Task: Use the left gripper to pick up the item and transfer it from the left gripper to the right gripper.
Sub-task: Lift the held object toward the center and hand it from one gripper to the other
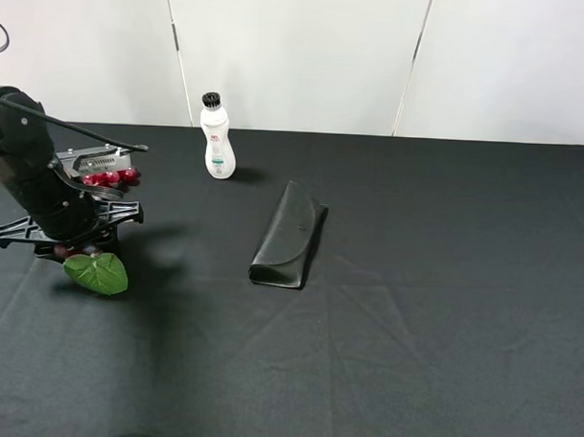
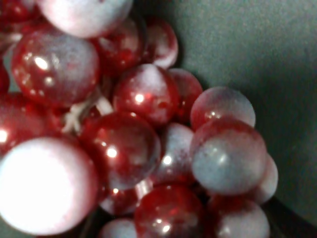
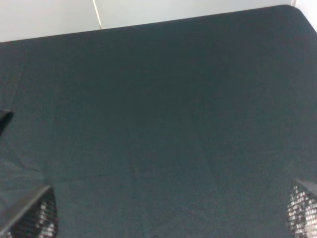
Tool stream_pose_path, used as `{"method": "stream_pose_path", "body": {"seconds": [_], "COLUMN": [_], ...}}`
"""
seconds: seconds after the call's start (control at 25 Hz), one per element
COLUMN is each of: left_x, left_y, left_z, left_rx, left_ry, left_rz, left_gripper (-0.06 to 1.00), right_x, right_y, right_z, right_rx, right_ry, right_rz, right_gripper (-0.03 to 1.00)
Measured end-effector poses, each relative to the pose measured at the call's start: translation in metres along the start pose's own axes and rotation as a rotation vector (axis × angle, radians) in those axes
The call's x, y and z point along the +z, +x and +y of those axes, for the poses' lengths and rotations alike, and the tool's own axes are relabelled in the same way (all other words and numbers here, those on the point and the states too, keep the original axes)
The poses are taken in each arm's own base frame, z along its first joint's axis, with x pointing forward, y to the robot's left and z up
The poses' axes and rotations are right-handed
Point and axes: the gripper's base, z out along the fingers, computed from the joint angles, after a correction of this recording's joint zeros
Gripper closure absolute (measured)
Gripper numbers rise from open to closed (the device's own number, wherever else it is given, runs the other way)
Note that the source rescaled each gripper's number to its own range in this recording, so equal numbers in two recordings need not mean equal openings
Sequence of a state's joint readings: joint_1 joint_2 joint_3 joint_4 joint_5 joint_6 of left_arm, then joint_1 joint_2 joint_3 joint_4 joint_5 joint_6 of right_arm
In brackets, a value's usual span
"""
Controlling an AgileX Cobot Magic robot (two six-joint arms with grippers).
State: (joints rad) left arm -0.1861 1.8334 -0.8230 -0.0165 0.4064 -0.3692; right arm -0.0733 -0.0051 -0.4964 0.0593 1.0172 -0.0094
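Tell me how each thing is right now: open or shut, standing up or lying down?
grapes: under the left gripper, green leaf poking out; lifted or not, cannot tell.
left gripper: down over the grapes; open or shut, cannot tell.
right gripper: open, empty.
white bottle: standing upright, cap on.
black case: lying flat, closed.
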Motion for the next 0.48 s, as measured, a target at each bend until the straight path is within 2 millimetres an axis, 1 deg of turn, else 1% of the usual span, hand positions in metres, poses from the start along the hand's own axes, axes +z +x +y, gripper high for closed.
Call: {"method": "stream_pose_path", "body": {"seconds": [0.48], "left_x": [0.0000], "left_y": [-0.0003], "left_z": [-0.0003], "left_rx": [-0.004], "left_ry": [0.004], "left_rz": [-0.003], "left_gripper": [0.92], "right_x": [0.0000], "right_y": [0.0000], "right_z": [0.0000], "right_rx": [0.000], "right_ry": [0.000], "right_rz": [0.000], "right_gripper": [-0.03]}}
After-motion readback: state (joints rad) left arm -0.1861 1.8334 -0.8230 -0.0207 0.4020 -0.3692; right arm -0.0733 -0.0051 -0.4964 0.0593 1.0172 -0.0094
